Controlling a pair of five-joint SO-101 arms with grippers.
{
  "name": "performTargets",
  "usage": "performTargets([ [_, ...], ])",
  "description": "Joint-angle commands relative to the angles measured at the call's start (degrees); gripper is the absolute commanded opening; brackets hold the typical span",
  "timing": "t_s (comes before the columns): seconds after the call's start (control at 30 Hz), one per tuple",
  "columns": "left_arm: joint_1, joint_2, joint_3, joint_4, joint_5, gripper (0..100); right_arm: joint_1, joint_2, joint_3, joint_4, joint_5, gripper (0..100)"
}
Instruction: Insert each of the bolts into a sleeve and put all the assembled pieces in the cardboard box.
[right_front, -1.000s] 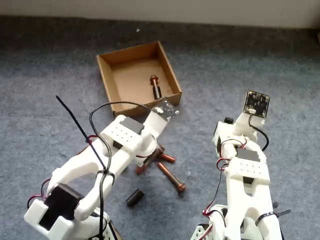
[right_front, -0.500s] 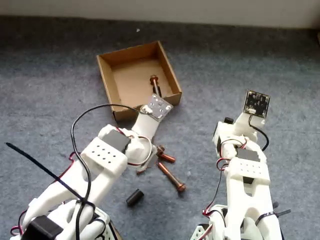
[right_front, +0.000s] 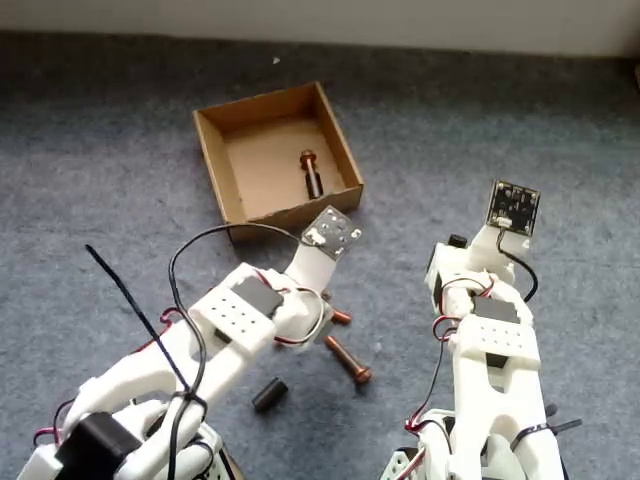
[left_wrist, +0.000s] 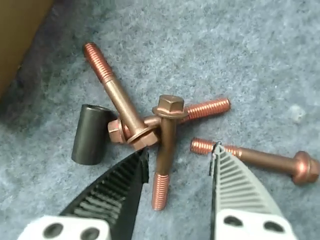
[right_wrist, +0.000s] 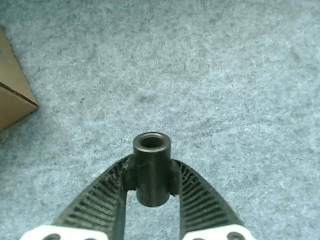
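Pinching a dark sleeve (right_wrist: 151, 162), the right end effector (right_wrist: 151, 175) hung over grey carpet (right_wrist: 225, 75). The left end effector (left_wrist: 179, 150) hung spread over crossed bolts (left_wrist: 165, 125) beside a loose sleeve (left_wrist: 91, 133). Farther off, the cardboard box (right_front: 258, 175) held one assembled piece (right_front: 311, 174).

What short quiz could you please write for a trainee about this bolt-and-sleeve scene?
1. True or false: the right gripper is shut on a sleeve.
2. How many assembled pieces lie in the cardboard box? A) none B) one C) three
3. Fill in the number: in the left wrist view, the open left gripper hangs over ___ loose bolts on the carpet.

Key: 1 true; 2 B; 3 four.
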Motion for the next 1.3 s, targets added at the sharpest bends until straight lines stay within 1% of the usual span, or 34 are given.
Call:
performTargets([
  [0.0, 0.5, 8.7, -7.4, -0.8, 0.4, 22, 0.3, -1.6, -0.4, -1.4, 0.1, 0.6],
  [0.17, 0.8, 13.4, -11.3, -0.7, 0.3, 17, 0.3, -1.6, -0.4, -1.4, 0.1, 0.6],
  [0.47, 0.9, 13.9, -11.6, -1.0, 0.2, 17, 0.2, -1.6, -0.4, -1.4, 0.1, 0.6],
  [0.7, 2.7, 14.0, -11.4, -1.0, 0.1, 16, 0.2, -1.6, -0.4, -1.4, 0.1, 0.6],
  [0.9, 2.8, 14.1, -10.7, -2.6, 0.1, 6, 0.2, -1.7, -0.3, -1.4, 0.1, 0.6],
  [1.0, 3.6, 14.0, -9.5, -4.5, 0.1, 4, 0.2, -1.7, -0.3, -1.4, 0.1, 0.6],
  [1.13, 5.1, 13.5, -9.3, -4.4, 0.1, 1, 0.2, -1.8, -0.3, -1.4, 0.1, 0.6],
  [1.27, 4.9, 12.4, -9.2, -4.2, 0.1, 1, 0.2, -2.1, -0.2, -1.4, 0.1, 0.6],
])
